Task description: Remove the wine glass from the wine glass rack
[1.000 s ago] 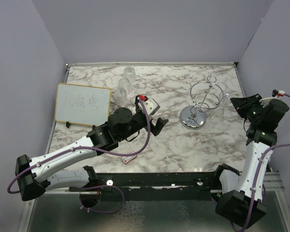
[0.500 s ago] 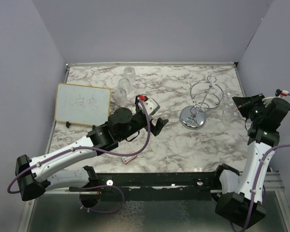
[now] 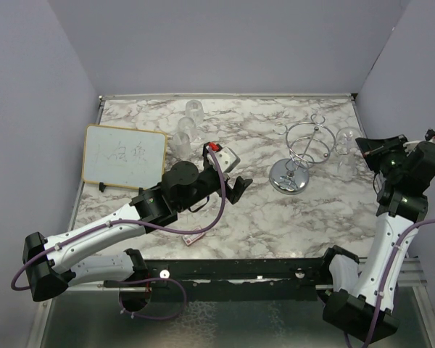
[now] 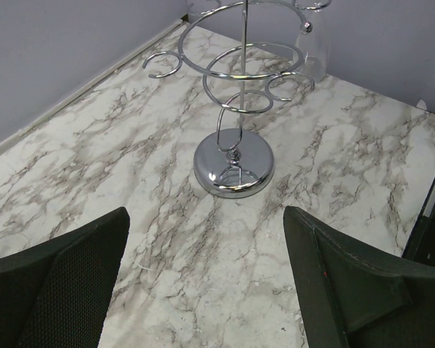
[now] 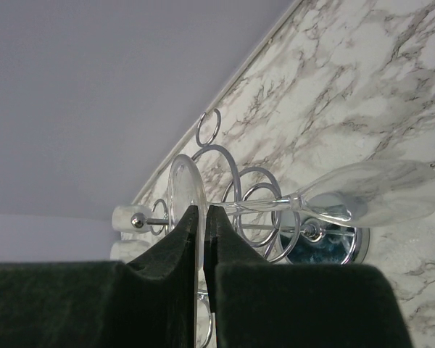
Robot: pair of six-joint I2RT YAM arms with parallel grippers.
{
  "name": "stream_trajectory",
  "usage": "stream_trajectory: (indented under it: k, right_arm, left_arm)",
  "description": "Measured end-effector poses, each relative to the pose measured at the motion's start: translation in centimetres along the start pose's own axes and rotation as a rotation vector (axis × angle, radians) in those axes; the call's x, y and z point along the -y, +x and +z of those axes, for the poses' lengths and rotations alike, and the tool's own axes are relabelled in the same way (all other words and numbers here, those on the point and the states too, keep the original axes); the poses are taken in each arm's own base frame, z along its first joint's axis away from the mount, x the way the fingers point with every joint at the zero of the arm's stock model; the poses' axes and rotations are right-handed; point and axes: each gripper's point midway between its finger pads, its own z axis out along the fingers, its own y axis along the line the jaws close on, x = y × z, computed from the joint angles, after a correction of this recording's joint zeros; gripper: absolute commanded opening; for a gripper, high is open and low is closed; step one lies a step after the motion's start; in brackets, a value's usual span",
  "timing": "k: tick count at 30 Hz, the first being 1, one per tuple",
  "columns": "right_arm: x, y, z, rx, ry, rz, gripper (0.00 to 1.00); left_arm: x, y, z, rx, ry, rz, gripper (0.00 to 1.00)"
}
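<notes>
The right gripper (image 5: 204, 214), at the right edge of the overhead view, has its jaws pinched shut on the round foot of the wine glass (image 5: 370, 192), whose stem runs toward the bowl at the right of the wrist frame. From above, the glass sits just right of the wine glass rack (image 3: 288, 176), seemingly out of its loops, so the drawing-away step looks in hand. The next move calls for carrying the glass clear without clipping the wire. The left gripper (image 4: 205, 225) waits near the centre of the overhead view, jaws wide apart and holding nothing.

The marble table (image 3: 275, 210) bears the wine glass rack (image 3: 288, 177) and a framed whiteboard (image 3: 125, 154); clear glasses (image 3: 185, 128) stand further back
</notes>
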Motion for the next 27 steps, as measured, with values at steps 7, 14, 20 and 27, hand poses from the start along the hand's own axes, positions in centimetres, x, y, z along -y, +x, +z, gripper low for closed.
stream_trajectory:
  k: [7,14,20,27]
  right_arm:
    - [1.1,0.4,-0.3,-0.013,0.067,0.029,0.01]
    - [2.4,0.6,-0.4,-0.009,0.134,0.042,0.01]
    - [1.3,-1.4,-0.8,0.067,0.113,-0.037,0.01]
    - [-0.9,-4.1,1.6,0.105,-0.002,-0.149,0.01]
  left_arm:
    - [0.0,0.0,0.0,0.000,0.000,0.000,0.89]
    - [0.0,0.0,0.0,0.000,0.000,0.000,0.89]
    - [0.0,0.0,0.0,0.000,0.000,0.000,0.89]
    - [-0.4,0.0,0.0,0.000,-0.009,-0.001,0.89]
